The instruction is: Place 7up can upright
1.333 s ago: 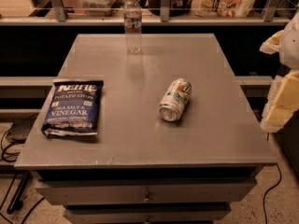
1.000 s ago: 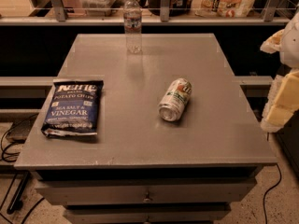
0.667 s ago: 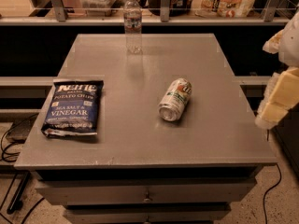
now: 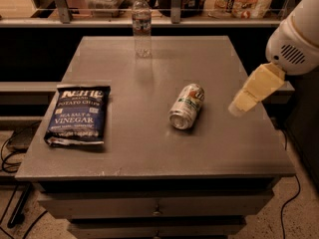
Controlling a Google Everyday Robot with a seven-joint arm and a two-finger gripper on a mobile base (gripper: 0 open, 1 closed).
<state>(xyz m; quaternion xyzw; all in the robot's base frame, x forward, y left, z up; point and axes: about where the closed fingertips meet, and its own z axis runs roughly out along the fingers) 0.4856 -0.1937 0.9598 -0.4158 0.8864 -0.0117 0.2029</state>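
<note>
In the camera view, the 7up can (image 4: 187, 107) lies on its side on the grey desk (image 4: 149, 156), a little right of the middle. Its shiny metal end faces the near edge and its length runs towards the far right.

The hand (image 4: 240, 102) hangs over the desk's right edge, to the right of the can and apart from it, its pale yellow tip slanting down and leftward from the white arm (image 4: 294, 39). Whether it is clenched or released cannot be told. It holds nothing, and only bare desk top lies between it and the can.

Other things sit well away. A blue chip bag (image 4: 77, 114) lies flat by the left edge. A clear water bottle (image 4: 142, 25) stands upright near the far edge. Behind it runs a shelf (image 4: 209, 20) holding packaged goods, too dim to name. A drawer front (image 4: 157, 205) shows below the desk top.
</note>
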